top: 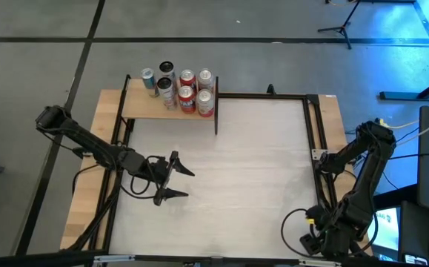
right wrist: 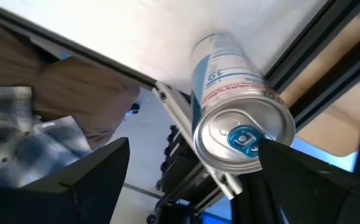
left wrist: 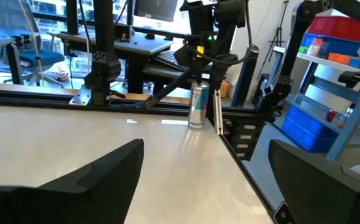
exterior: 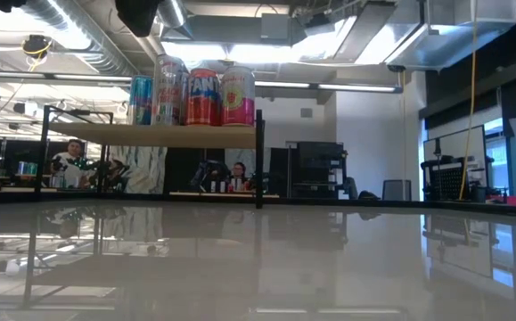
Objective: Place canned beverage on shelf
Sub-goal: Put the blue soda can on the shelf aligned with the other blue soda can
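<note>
left gripper (top: 175, 176): over the white tabletop (top: 258, 185), left of middle, fingers spread wide, holding nothing
right gripper (right wrist: 186, 180): at the table's right edge, fingers apart, lined up with a silver-blue can (right wrist: 235, 109) (contact can't be told)
same can: left wrist view shows it upright (left wrist: 198, 106) at the table's far edge, beside the right arm
shelf (top: 144, 104): far-left corner, carrying several cans (top: 187, 93) clustered at its right end

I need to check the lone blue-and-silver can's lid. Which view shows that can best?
The right wrist view: the can is close up, lid and blue tab facing the camera. The left wrist view shows it small, upright near the edge of the table. I cannot find it in the high or low views.
</note>
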Tool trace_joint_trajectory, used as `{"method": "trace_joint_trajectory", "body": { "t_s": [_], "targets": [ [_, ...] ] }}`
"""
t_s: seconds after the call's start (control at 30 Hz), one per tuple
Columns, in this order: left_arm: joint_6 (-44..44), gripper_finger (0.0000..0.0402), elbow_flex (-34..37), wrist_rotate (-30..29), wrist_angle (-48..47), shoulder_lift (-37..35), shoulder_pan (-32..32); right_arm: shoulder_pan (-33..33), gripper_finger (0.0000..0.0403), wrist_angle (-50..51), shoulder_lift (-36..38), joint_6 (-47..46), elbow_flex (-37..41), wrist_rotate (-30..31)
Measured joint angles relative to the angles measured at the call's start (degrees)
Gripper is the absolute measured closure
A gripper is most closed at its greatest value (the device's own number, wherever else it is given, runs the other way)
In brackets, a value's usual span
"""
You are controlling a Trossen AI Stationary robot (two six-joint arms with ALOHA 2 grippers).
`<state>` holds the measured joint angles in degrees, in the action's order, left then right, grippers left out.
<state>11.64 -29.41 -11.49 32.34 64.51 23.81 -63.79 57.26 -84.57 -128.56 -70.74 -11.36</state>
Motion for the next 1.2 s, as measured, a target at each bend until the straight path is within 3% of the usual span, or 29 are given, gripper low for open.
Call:
{"method": "trace_joint_trajectory", "body": {
  "t_s": [0.53,0.9,1.2],
  "targets": [
    [-0.15,0.0066,0.00,0.02,-0.11,0.00,0.00,0.07,0.0047,-0.62,0.80,-0.08,0.11,1.55],
    [-0.17,0.0066,0.00,0.00,-0.16,0.00,0.00,0.07,0.0047,11.71,1.02,-1.36,-4.22,3.11],
    [-0.17,0.0066,0.00,0.00,-0.17,0.00,0.00,0.06,0.0047,6.18,1.06,0.87,-0.44,2.78]
  ]
}}
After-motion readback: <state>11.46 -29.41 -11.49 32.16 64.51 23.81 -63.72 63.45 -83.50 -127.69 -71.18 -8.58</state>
